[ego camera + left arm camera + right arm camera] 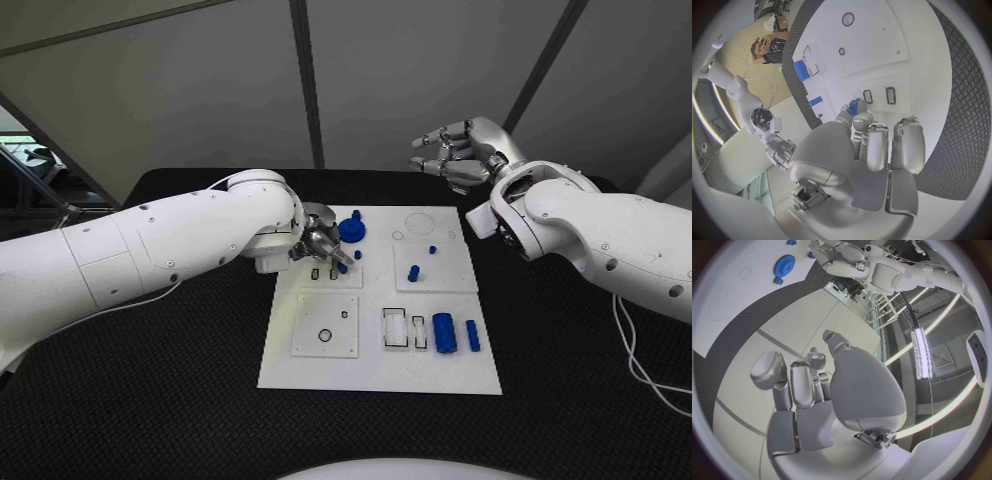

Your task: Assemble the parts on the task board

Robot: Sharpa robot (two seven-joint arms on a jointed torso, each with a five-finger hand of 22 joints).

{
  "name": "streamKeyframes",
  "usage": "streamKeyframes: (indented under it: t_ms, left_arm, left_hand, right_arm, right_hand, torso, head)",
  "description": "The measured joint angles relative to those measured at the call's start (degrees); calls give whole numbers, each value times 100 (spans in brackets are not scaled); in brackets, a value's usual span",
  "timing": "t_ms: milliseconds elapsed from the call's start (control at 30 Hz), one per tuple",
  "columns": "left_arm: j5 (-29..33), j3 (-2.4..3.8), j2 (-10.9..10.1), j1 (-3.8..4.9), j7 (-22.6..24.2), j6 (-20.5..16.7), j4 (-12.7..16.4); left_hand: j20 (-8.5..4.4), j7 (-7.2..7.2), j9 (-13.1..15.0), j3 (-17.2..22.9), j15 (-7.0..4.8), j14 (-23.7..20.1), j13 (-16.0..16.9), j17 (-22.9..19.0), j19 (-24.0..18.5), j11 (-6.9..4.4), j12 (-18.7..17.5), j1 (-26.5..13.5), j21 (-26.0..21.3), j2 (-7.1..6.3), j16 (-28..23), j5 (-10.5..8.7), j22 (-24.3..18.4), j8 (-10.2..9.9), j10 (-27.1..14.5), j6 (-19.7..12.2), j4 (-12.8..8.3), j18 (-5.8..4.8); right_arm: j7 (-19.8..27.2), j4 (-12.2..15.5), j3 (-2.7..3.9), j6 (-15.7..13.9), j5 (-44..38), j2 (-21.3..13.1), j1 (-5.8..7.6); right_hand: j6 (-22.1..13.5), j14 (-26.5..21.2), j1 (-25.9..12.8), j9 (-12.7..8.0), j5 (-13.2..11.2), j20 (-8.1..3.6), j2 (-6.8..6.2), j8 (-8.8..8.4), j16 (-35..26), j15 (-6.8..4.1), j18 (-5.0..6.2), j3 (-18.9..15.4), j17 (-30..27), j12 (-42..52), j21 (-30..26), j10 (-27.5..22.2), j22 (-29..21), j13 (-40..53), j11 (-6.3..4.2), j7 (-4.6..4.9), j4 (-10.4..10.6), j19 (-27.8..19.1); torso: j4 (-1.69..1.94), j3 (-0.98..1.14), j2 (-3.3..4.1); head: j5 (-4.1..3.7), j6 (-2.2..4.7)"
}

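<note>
Matt plastic parts on a smooth board, on a rough table

The task board (378, 372) looks like smooth matt white plastic; the table (188, 400) is black with a rough, studded texture. The parts, such as the blue gear (353, 232) and blue cylinder (444, 333), look like matt plastic. Both arms wear glossy white shells; the left hand (320, 243) and right hand (459, 152) look like satin silver metal.

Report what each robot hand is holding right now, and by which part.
The left robot hand is above the task board with a small blue part seen near its fingertips; whether it grips it, and where, cannot be told. The right robot hand holds nothing, raised beyond the board.
</note>
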Motion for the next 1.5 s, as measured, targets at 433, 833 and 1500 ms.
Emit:
streamKeyframes:
  t_ms: [433, 833, 1500]
  left_arm:
    - [243, -16, -148, -21, 0, -92, 143]
    - [424, -21, -516, -44, 3, -718, 623]
    - [-112, -67, -858, -449, 8, -2155, 1251]
  left_hand:
    - [-21, 86, 398, 2933, 1, 1, -71, 0, -21, 7, -170, -1038, 0, -1224, -21, 322, -1, 125, 55, -75, 174, 0]
    - [-21, 60, 627, 3514, 1, 1, -97, 0, -21, -8, -198, -1431, -23, -1394, -21, 327, -1, 301, 88, -101, -4, 0]
    - [-41, 60, 756, 3725, 10, 11, 11, 0, 43, -16, -115, -1562, 10, -1476, -44, 431, -1, 460, 180, -100, -27, 0]
  right_arm:
    - [-16, -40, 0, 26, -2, 5, 0]
    - [-41, -80, -1, 78, -9, -19, -1]
    - [-55, -84, -1, 115, -79, -93, 0]
  right_hand:
    - [0, 0, 0, 0, 0, 0, 0, 0, -6, 0, 0, 0, 0, 0, 0, 0, 0, 0, 0, 0, 0, 0]
    - [0, 0, 0, 0, 0, 0, 0, 0, -21, 0, 0, 0, 0, 0, -21, 0, 1, 0, 0, 0, 0, 0]
    - [0, 0, 0, 0, 0, 0, 0, 0, -21, 0, 0, 0, 1, 0, -21, 0, 1, 0, 0, 0, 0, 0]
  torso:
    - [4, -1, 0]
    - [40, -8, -14]
    - [107, -4, -52]
  head:
    - [3, -1]
    - [17, -8]
    - [4, -60]
